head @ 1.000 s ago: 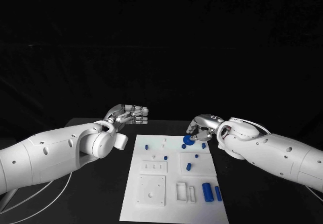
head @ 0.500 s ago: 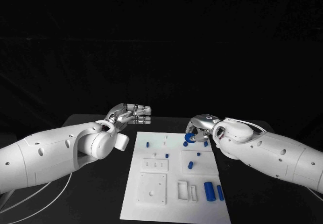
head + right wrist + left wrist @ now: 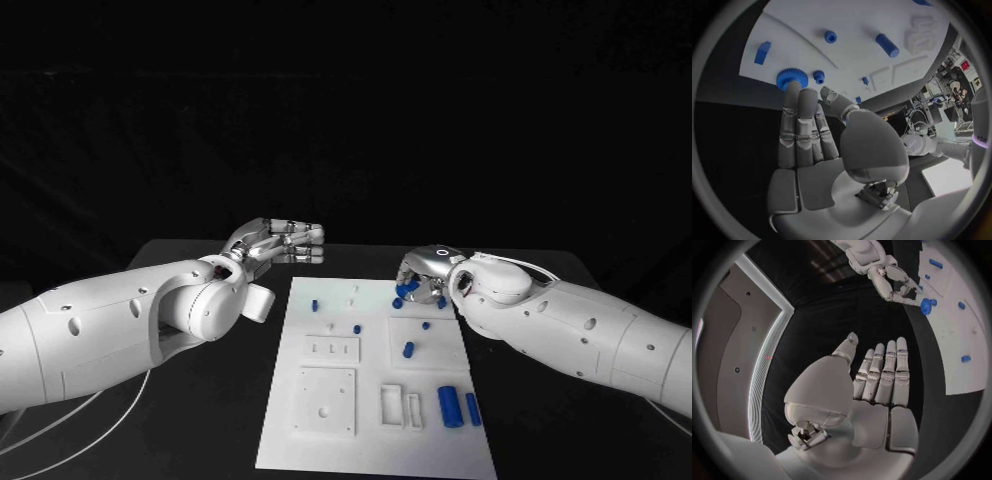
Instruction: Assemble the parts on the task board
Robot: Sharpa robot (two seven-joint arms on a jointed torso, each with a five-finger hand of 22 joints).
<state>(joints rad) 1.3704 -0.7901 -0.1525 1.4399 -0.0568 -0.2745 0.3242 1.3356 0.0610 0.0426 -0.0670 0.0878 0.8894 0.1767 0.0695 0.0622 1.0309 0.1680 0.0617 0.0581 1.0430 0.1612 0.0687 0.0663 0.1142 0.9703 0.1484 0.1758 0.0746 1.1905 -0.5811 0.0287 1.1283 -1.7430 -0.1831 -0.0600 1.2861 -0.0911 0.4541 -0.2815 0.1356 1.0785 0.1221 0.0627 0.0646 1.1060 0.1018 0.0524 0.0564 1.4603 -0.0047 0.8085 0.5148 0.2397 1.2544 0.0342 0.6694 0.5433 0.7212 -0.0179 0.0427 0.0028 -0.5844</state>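
The white task board (image 3: pixel 368 440) lies lengthwise in the middle of the table. A blue gear (image 3: pixel 407 289) sits near its far edge, and my right hand (image 3: pixel 430 265) hangs over it. In the right wrist view the fingertips (image 3: pixel 793 89) reach the gear (image 3: pixel 791 78), while the thumb stays apart from it beside a small blue peg (image 3: pixel 819 76). The left wrist view shows the same gear (image 3: pixel 926 306) at the tips of that hand (image 3: pixel 892 282). My left hand (image 3: pixel 281 243) hovers off the board's far left corner, its fingers (image 3: pixel 882 370) straight, holding nothing.
Two blue cylinders (image 3: pixel 447 405) lie side by side at the board's near right. Small blue pegs (image 3: pixel 408 349) stand across its far half. White raised blocks (image 3: pixel 326 402) take up the near left. Black table lies on both sides of the board.
The camera has shifted a little. My right hand has come further over the blue gear, covering more of it. The left hand has kept its place.
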